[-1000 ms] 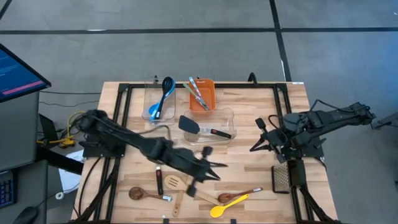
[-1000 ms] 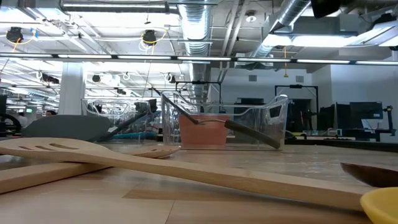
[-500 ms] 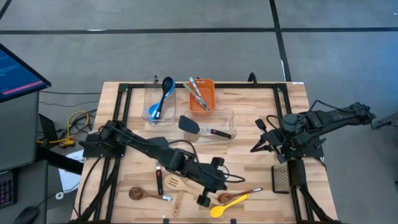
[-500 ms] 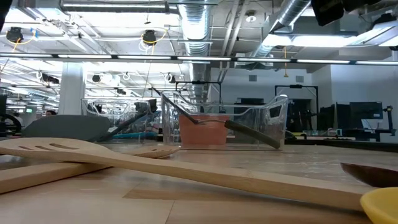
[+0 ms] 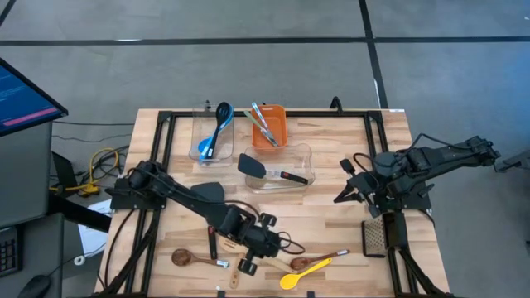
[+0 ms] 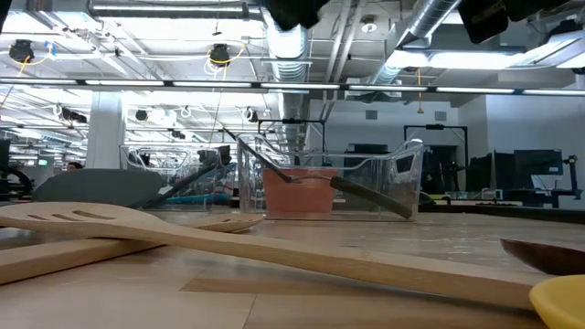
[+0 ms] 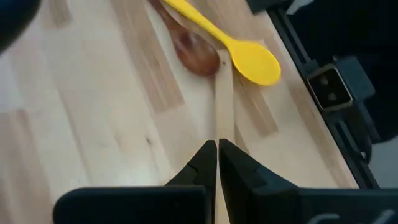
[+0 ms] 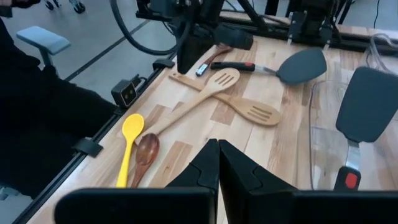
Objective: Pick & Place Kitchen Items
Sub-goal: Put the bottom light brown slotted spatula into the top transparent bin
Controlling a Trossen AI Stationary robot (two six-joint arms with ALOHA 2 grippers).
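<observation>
Several kitchen items lie near the table's near edge: a yellow spoon (image 5: pixel 302 273), a brown wooden spoon (image 7: pixel 196 53), two crossed wooden slotted spatulas (image 8: pixel 217 93), a wooden spoon (image 5: pixel 186 258) and a grey turner (image 8: pixel 305 65). My left gripper (image 7: pixel 217 149) is shut and points steeply down over one spatula's wooden handle (image 7: pixel 224 99), above the table. My right gripper (image 8: pixel 217 146) hangs shut over the table's right side (image 5: pixel 344 194), holding nothing.
At the far side stand a clear tub (image 5: pixel 209 141) with blue utensils, an orange bin (image 5: pixel 269 124) with utensils and a second clear tub (image 5: pixel 281 170) holding a black turner. A monitor (image 5: pixel 25 95) stands off the table's left. A black frame rail (image 7: pixel 311 81) runs along the near edge.
My left gripper has sunk and moved toward the table's near edge. It has tipped from almost level to steeply downward and stayed shut. It now shows at the top of the low view. The utensils have not moved.
</observation>
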